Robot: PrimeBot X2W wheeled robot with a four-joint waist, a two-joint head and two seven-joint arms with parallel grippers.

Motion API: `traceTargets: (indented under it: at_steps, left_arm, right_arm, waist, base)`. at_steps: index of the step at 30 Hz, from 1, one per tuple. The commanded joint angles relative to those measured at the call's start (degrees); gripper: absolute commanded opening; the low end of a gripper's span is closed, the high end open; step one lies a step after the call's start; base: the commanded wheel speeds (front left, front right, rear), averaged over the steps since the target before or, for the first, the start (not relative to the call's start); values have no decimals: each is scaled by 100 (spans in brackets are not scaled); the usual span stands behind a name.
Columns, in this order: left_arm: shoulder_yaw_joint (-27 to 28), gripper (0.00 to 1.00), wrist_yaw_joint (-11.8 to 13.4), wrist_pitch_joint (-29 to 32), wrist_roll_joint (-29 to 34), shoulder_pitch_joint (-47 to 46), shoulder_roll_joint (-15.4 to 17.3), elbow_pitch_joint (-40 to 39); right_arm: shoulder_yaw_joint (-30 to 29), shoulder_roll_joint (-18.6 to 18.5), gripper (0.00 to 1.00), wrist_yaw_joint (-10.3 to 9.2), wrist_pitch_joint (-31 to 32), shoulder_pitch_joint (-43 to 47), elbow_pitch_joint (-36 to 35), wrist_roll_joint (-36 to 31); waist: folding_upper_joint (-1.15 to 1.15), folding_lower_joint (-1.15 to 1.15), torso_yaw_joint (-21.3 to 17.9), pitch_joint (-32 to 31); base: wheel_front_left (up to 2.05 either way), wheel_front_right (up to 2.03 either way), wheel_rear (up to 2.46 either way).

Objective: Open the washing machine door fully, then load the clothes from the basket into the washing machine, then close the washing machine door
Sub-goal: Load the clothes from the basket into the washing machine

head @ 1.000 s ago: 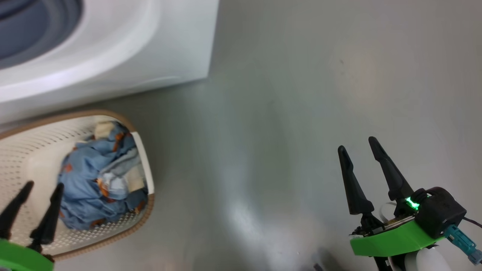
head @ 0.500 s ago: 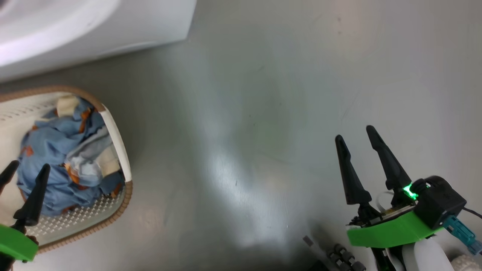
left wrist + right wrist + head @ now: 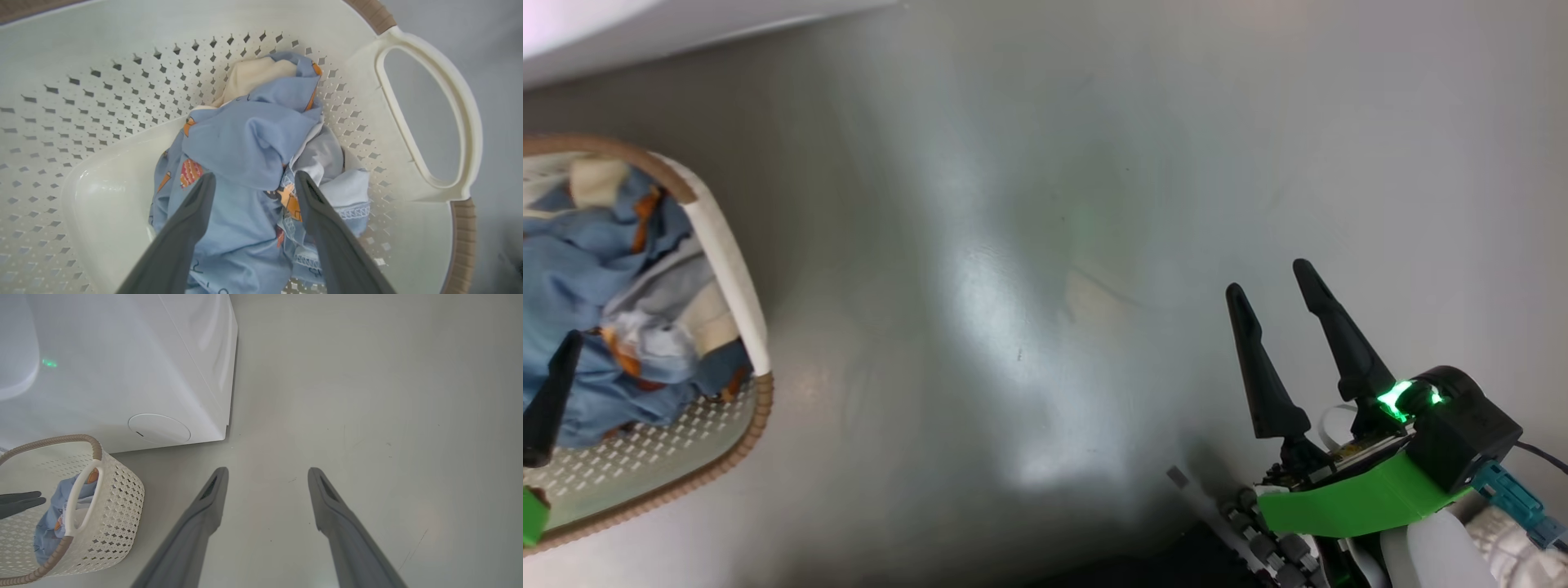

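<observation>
Left end effector (image 3: 254, 176), spread and empty, should sink into the light blue printed fabric clothes (image 3: 245, 143) at frame centre before clenching.

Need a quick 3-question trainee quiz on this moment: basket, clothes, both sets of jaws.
1. True or false: the clothes lie inside the basket.
2. Pick one. The left jaws are: A) shut on fabric, B) open over the clothes, C) gripping the machine door.
3. Fill in: the right jaws are open over the bare ____.
Key: 1 true; 2 B; 3 floor.
</observation>
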Motion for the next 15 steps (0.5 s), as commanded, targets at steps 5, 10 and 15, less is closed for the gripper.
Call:
traceTargets:
  at_steps: [5, 10, 15]
  left_arm:
    - [-103, 100, 29, -13, -157, -145, 475, 115]
    - [-344, 100, 29, -13, -218, -300, 744, 343]
    - [-420, 100, 29, -13, -275, -451, 892, 615]
  right_arm:
    - [209, -20, 100, 35, -27, 152, -195, 105]
    - [306, -20, 100, 35, -27, 217, -296, 182]
    - [381, -20, 100, 35, -27, 311, -389, 283]
  waist:
    - [0, 0, -213, 186]
    - [0, 0, -400, 271]
    - [0, 0, -588, 344]
  base:
    - [0, 0, 0]
    - [0, 0, 0]
    - [0, 0, 0]
